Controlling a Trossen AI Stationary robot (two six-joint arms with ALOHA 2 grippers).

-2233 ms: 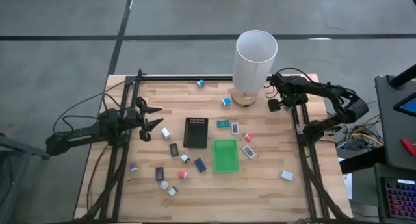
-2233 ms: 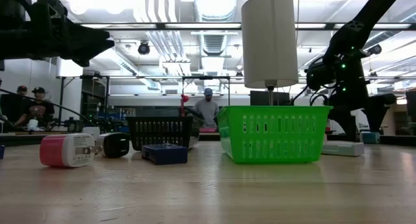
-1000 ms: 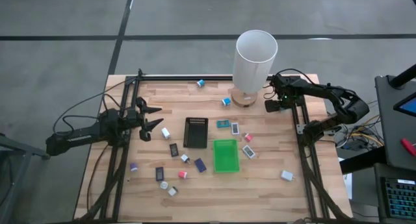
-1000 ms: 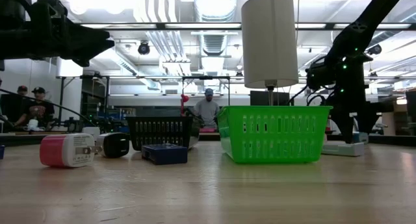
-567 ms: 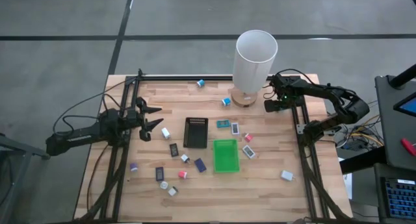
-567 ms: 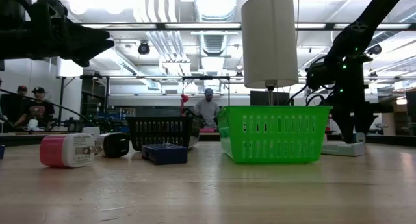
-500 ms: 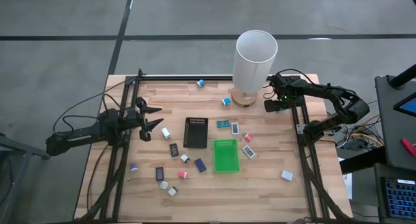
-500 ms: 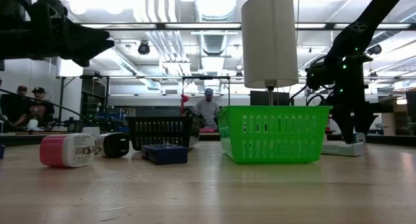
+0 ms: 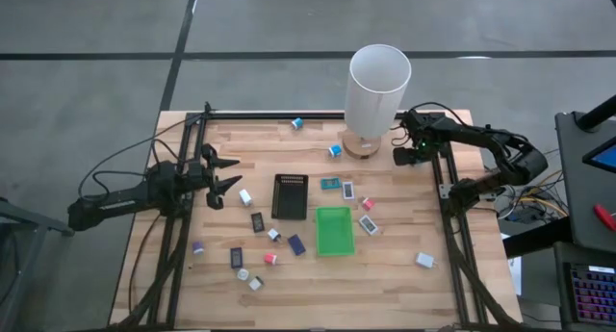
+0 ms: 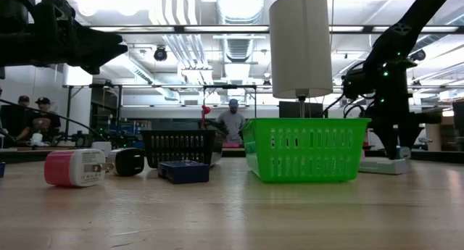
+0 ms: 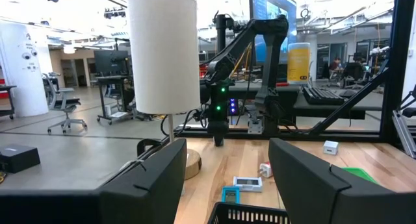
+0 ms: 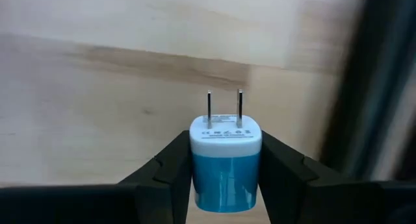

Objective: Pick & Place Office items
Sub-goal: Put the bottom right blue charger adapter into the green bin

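Note:
Small office items lie scattered on the wooden table: a white block, a black packet, a dark blue one, teal pieces. My right gripper stands beside the lamp's base at the far right, shut on a blue-and-white plug charger. My left gripper hovers open at the table's left, nothing between its fingers. My right gripper pinches the charger's two blue sides between its two fingers, pointing down at the table. The white face with its two prongs sticks out past the fingertips. Whether the charger rests on the wood, I cannot tell.
A black ribbed tray and a bright green tray sit mid-table. A tall white lamp on a round wooden base stands right next to my right gripper. Black frame rails run along both sides. People stand in the room beyond.

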